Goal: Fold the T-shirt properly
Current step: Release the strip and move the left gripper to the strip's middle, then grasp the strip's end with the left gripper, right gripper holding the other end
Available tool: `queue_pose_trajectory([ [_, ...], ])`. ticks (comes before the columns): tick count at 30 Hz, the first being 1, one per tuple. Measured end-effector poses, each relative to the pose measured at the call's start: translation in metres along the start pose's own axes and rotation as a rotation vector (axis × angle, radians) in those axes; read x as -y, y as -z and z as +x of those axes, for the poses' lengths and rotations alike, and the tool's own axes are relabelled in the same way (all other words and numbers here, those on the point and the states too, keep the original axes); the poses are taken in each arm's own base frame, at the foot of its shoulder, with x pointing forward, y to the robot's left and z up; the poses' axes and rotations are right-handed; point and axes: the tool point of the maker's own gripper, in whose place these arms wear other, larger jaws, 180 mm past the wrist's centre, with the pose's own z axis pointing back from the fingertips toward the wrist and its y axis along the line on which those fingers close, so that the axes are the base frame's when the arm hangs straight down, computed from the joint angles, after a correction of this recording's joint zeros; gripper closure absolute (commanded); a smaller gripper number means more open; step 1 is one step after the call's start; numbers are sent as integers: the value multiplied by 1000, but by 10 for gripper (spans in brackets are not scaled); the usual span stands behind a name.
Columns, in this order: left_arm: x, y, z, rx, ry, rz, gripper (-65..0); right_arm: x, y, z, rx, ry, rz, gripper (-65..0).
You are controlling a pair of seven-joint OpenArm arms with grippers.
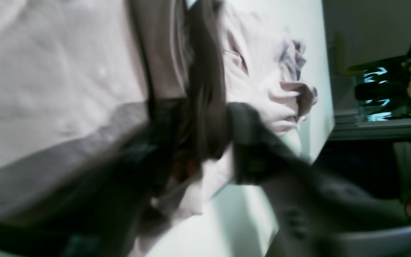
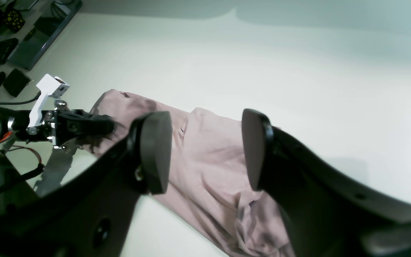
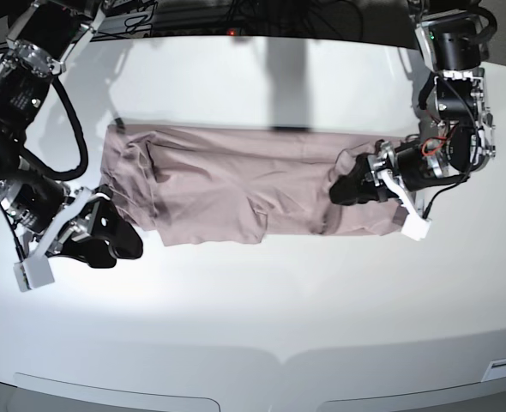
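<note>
A: Which pincer do we start from?
B: Left gripper. We see its fingers spread, cloth between and below them in the wrist view; no firm pinch that we can make out.
A: And the T-shirt?
B: On the white table, under that gripper's tips at one end, then running off towards the robot's right. Long axis goes side to side, between the two arms.
A: Right gripper?
B: Fingers apart, nothing between them, above the table by the other end. Left one is nearer, right at the cloth.
A: So the next move?
B: We'd guess it turns on that left end: either grip a layer there and fold inward along the long axis, or lift clear without dragging the bundle.
</note>
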Motion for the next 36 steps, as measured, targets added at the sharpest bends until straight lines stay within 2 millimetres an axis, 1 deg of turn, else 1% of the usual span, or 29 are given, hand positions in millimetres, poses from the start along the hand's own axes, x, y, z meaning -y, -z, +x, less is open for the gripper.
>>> queue_pose_trajectory([
  [1, 2, -1, 3, 12, -6, -14, -406, 0, 0, 0, 0, 0, 0, -323],
  [2, 7, -1, 6, 31, -20, -40, -430, 0, 0, 0, 0, 0, -1, -323],
  [6, 26, -4, 22, 114, -67, -150, -434, 0, 0, 0, 0, 0, -1, -323],
  [11, 35, -5, 37, 142, -45, -178, -433, 1, 0, 2, 12, -1, -4, -323],
  [13, 42, -5, 51, 158, -12, -188, -433, 12, 0, -1, -7, -10, -69, -323],
  [16, 55, -6, 78, 179, 84, -185, -429, 27, -2, -4, -24, -26, -153, -323],
  [17, 58, -6, 87, 176, 135, -160, -429, 30, -3, -4, -26, -30, -169, -323],
  [20, 56, -8, 112, 155, 308, -20, -429, 41, -5, -11, -61, -38, -223, -323],
  [21, 56, -11, 122, 169, 358, 22, -429, 44, -5, -14, -74, -33, -236, -323],
  [23, 64, -19, 143, 222, 442, 70, -429, 56, -3, -22, -96, -19, -273, -323],
  [24, 68, -22, 151, 235, 476, 89, -429, 63, -2, -29, -110, -6, -297, -323],
  [26, 78, -27, 159, 260, 522, 94, -429, 80, -1, -48, -168, 27, -346, -323],
  [28, 89, -21, 156, 243, 565, 78, -429, 94, -1, -70, -232, 92, -376, -323],
  [31, 110, 3, 138, 157, 652, 42, -429, 110, -5, -105, -338, 178, -398, -323],
  [32, 113, 11, 132, 129, 692, 52, -429, 114, -7, -114, -372, 195, -400, -323],
  [34, 117, 27, 122, 84, 778, 79, -429, 120, -11, -127, -410, 219, -403, -324],
  [36, 117, 40, 112, 38, 868, 118, -429, 125, -14, -135, -432, 240, -404, -331],
])
